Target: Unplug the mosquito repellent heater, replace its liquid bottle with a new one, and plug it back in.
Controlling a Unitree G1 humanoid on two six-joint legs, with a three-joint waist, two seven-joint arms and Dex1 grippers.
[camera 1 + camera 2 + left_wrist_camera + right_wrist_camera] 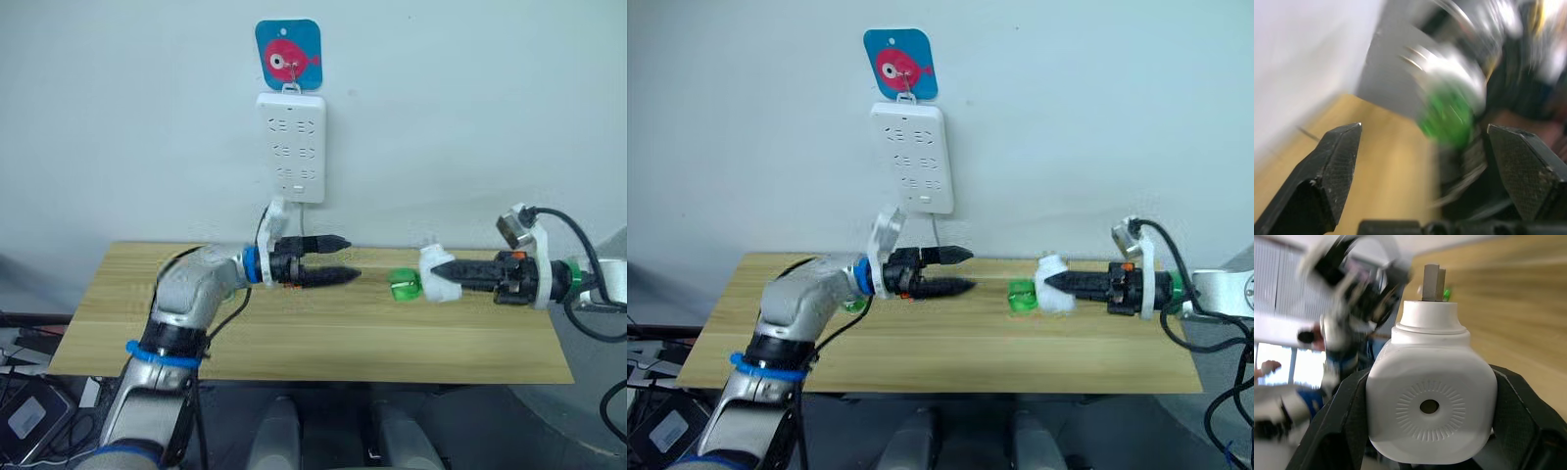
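Note:
The white mosquito repellent heater [431, 257] hangs well above the right half of the wooden table [294, 343], with my right gripper [443, 273] shut on it. In the right wrist view its round face with the centre hole [1430, 406] points at the camera, and the metal prongs [1432, 281] point up. A small green liquid bottle [404, 286] sits right beside the heater on its left. They touch. My left gripper [351, 258] is open over the table's middle, pointing at the bottle [1447, 115], with nothing between its fingers.
A long white power strip [291, 147] hangs on the wall above the table's back edge, under a blue square hook with a red fish [289, 56]. Its cable drops behind my left wrist. A bit of green [854, 305] shows under my left forearm.

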